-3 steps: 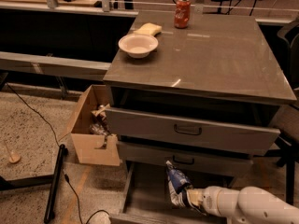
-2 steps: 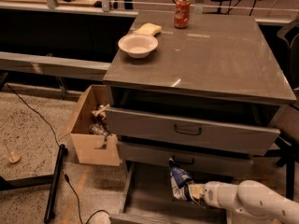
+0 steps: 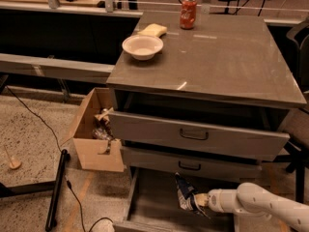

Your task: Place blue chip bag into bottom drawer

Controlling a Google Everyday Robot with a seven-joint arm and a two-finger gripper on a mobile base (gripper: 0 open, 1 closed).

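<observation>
1. One step is in hand: putting the bag into the drawer. The end effector (image 3: 200, 200) sits low at the cabinet's front, clamped on the blue chip bag (image 3: 184, 193), which stands upright at its tip.
2. Directly below the end effector lies the floor of the bottom drawer (image 3: 152, 204), pulled well out. The bag hangs over that floor. The light down there is dim, so I cannot tell whether its lower edge touches.
3. Just above the end effector juts the middle drawer (image 3: 190, 164), and above that the top drawer (image 3: 193, 134). Both stand partly open.
4. The next move, as I judge it, calls for a slight drop and then parting the jaws so the bag settles on the floor. The withdrawal should stay low, clear of the middle drawer's front.
5. High above the end effector, the counter (image 3: 231, 62) plays no part.
</observation>
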